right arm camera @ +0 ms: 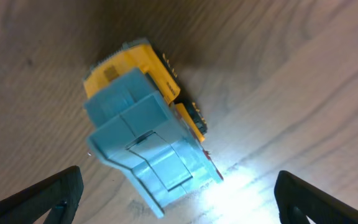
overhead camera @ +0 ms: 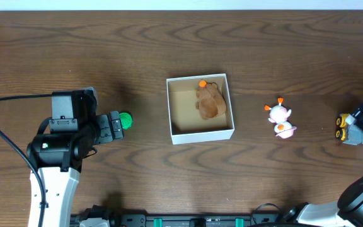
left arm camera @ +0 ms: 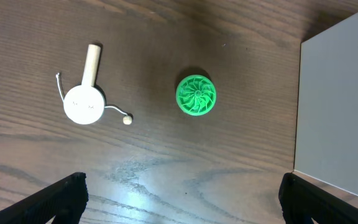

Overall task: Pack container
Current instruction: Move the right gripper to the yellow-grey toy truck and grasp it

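The container (overhead camera: pixel 202 133) stands mid-table, white walls and brown inside, holding a brown plush toy (overhead camera: pixel 210 101) with an orange bit. Its white wall shows at the right of the left wrist view (left arm camera: pixel 331 106). My left gripper (overhead camera: pixel 115 126) is open and empty just left of a green ribbed ball (overhead camera: pixel 125 120); in its wrist view (left arm camera: pixel 179 202) the ball (left arm camera: pixel 196 95) lies ahead of the open fingers. My right gripper (overhead camera: pixel 360 121) is open at the far right over a yellow and blue toy truck (overhead camera: pixel 346 130); the truck (right arm camera: pixel 148 130) lies between and ahead of the fingers (right arm camera: pixel 179 202), not gripped.
A white and pink toy with orange tips (overhead camera: pixel 280 120) lies right of the container. A small white drum toy with a wooden handle (left arm camera: pixel 84 102) lies left of the green ball, hidden under the left arm in the overhead view.
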{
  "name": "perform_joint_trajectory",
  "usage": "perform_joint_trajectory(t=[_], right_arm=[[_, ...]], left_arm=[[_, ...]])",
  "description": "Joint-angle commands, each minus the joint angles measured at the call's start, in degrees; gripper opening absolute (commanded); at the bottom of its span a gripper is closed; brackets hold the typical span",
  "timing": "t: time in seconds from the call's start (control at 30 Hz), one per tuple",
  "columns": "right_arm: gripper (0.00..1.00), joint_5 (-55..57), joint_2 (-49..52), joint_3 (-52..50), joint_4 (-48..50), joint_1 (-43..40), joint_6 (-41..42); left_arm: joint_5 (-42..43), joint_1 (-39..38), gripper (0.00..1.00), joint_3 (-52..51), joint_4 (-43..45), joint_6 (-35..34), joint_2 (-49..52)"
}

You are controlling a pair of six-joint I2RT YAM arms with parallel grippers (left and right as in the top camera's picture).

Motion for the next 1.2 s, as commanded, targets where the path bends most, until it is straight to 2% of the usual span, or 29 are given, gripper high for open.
perform_joint_trajectory(t=[0.0, 0.43, 0.57, 0.7, 0.97, 1.17], right_arm=[[0.99, -3.1, 2.5, -0.7, 1.1, -0.2, -2.8], [0.98, -7.4, 6.7, -0.7, 4.9, 1.6, -8.0], [0.89, -7.6, 6.7, -0.7, 5.7, 2.4, -8.0], [0.71, -7.6, 6.7, -0.7, 5.7, 3.0, -8.0], [0.60, -7.6, 6.7, -0.7, 5.6, 3.0, -8.0], [0.58, -7.6, 6.7, -0.7, 5.7, 3.0, -7.5]], left_arm=[[0.2, 0.3, 0.98, 1.0, -0.1, -0.5, 0.2], [0.2, 0.3, 0.98, 1.0, -0.1, -0.5, 0.2], [0.2, 0.3, 0.98, 1.0, -0.1, -0.5, 0.2], [0.2, 0.3, 0.98, 1.0, -0.1, -0.5, 0.2], [0.2, 0.3, 0.98, 1.0, -0.1, -0.5, 0.2], [0.2, 0.3, 0.98, 1.0, -0.1, -0.5, 0.2]])
